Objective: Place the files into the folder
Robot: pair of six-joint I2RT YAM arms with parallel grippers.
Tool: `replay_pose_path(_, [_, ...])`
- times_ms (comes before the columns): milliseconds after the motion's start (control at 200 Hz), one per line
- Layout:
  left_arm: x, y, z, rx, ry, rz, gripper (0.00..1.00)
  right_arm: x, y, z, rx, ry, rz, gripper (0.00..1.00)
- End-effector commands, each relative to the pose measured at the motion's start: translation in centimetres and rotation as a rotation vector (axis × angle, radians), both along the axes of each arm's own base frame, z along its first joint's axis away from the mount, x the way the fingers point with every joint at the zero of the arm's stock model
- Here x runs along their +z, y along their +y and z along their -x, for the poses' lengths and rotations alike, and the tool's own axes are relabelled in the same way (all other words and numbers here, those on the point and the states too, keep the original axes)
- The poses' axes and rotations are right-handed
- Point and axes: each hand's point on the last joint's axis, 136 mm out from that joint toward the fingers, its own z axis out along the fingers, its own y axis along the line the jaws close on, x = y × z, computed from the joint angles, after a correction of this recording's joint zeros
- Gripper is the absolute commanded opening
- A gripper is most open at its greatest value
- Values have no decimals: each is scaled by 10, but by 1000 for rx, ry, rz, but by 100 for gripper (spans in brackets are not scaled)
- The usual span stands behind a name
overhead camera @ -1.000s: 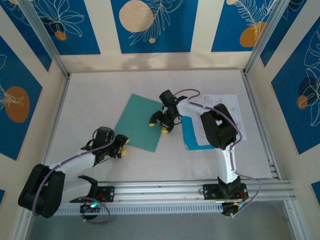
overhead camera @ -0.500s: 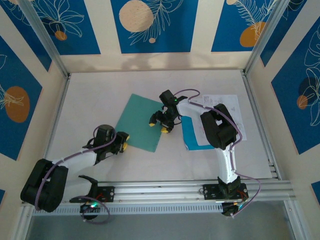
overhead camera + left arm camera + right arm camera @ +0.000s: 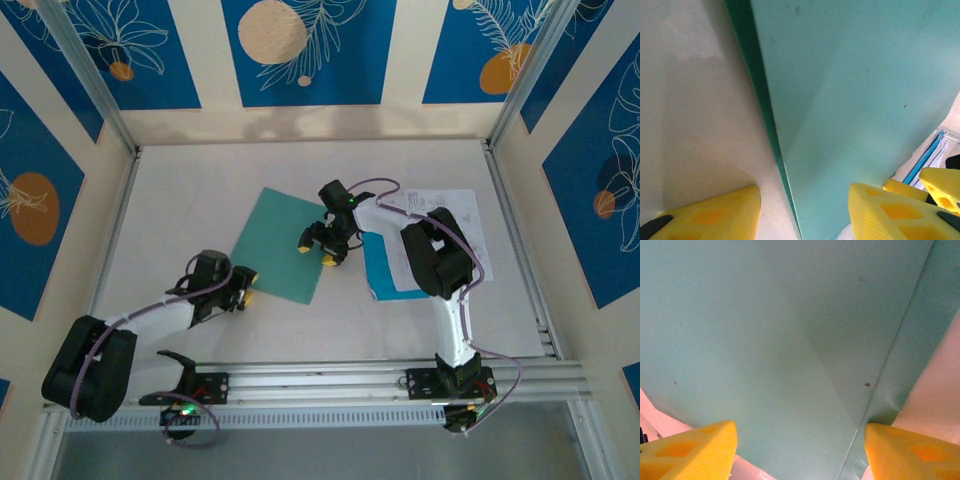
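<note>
The teal-green folder (image 3: 275,240) lies flat mid-table, tilted. My left gripper (image 3: 245,286) is at its near-left edge. In the left wrist view the folder (image 3: 855,100) has its edge running between the yellow fingers of that open gripper (image 3: 805,200), one finger over bare table and one over the folder. My right gripper (image 3: 318,254) hovers open over the folder's right side. The right wrist view has the folder (image 3: 765,330) spanning the wide gap of that gripper (image 3: 800,440). The files (image 3: 462,215), white printed sheets, lie at the right, partly under the right arm.
A blue sheet or cover (image 3: 392,270) lies under the files beside the right arm; its blue edge (image 3: 926,159) is seen past the folder's corner. Metal frame posts and patterned walls enclose the white table (image 3: 200,190). A rail runs along the near edge.
My left gripper has shifted slightly along the folder's near-left edge. The right arm and the folder have not moved.
</note>
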Motion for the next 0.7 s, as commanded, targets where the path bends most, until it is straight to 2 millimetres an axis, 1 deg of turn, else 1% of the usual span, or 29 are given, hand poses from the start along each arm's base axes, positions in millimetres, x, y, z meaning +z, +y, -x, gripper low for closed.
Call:
replay_pose_path(0, [6, -7, -20, 4, -55, 11, 49, -24, -15, 23, 4, 102, 85, 70])
replay_pose_path(110, [10, -15, -34, 4, -100, 48, 44, -24, -15, 24, 7, 102, 82, 70])
replay_pose_path(215, [17, -21, -43, -7, -127, 71, 37, -24, -14, 24, 8, 103, 80, 70])
replay_pose_path(360, [22, -22, -46, -11, -141, 65, 36, -25, -15, 25, 9, 107, 79, 70])
replay_pose_path(580, [20, -21, -42, 2, -156, 81, 35, -26, -14, 25, 11, 113, 64, 70])
replay_pose_path(695, [25, -22, -45, 11, -194, 99, 35, -27, -13, 26, 13, 118, 52, 70])
